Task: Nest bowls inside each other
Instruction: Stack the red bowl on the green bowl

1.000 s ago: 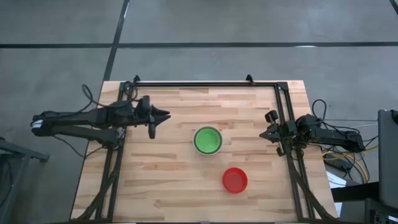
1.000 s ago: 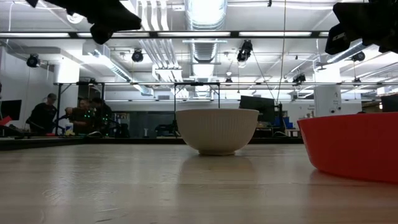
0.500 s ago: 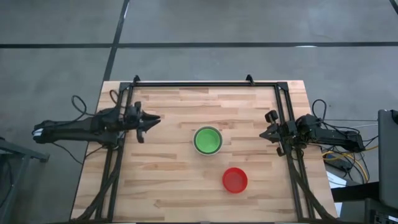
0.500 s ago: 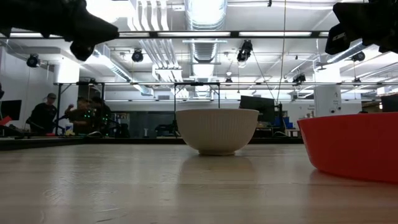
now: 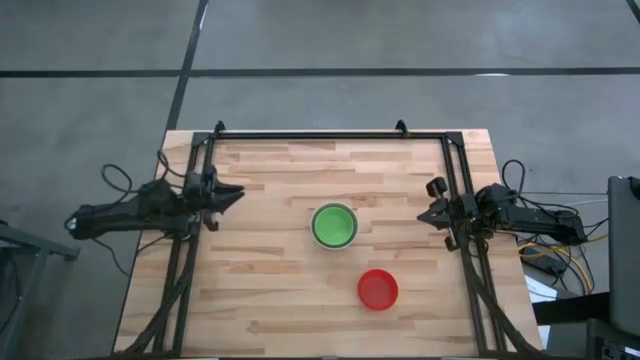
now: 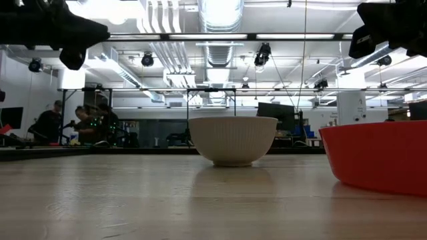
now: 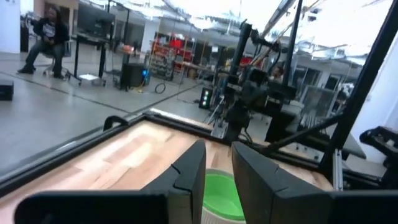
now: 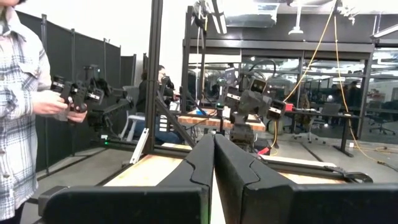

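Observation:
A bright green bowl (image 5: 334, 226) sits nested in a pale grey-white ribbed bowl (image 6: 233, 140), which stands on its base at the table's middle. A red bowl (image 5: 378, 289) stands alone nearer the front edge, and looms at the right of the low view (image 6: 377, 160). My left gripper (image 5: 236, 192) hangs near the table's left edge, pointing level toward the stack. Its fingers (image 7: 219, 149) are open a little with nothing between them, and the green bowl (image 7: 221, 196) shows beyond. My right gripper (image 5: 428, 213) waits at the right edge, shut (image 8: 213, 138).
A black frame (image 5: 330, 135) runs along the table's far edge and down both sides. Bare wood lies between the left gripper and the stack. People sit in the room beyond (image 6: 83, 123). A person in a plaid shirt (image 8: 22, 93) holds a device beside the table.
My left gripper has drawn back from the stack toward the table's left edge and sunk lower, now pointing about level. Both bowls on the table and my right arm have stayed where they were.

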{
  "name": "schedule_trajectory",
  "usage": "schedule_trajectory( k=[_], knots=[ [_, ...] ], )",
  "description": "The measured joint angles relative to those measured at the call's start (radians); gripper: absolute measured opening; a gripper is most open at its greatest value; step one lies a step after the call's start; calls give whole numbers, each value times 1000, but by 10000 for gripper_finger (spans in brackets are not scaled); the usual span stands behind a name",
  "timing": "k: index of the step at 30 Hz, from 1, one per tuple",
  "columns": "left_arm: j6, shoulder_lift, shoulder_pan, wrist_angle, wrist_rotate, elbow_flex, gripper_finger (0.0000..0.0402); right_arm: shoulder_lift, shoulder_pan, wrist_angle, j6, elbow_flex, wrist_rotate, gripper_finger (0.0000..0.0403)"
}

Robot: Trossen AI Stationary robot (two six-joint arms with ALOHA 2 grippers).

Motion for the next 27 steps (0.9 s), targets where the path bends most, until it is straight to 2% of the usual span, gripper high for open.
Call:
schedule_trajectory(
  k=[27],
  knots=[
    [-27,-21,0,-14,-21,-115,83,0,0,0,0,0,0,8]
  ],
)
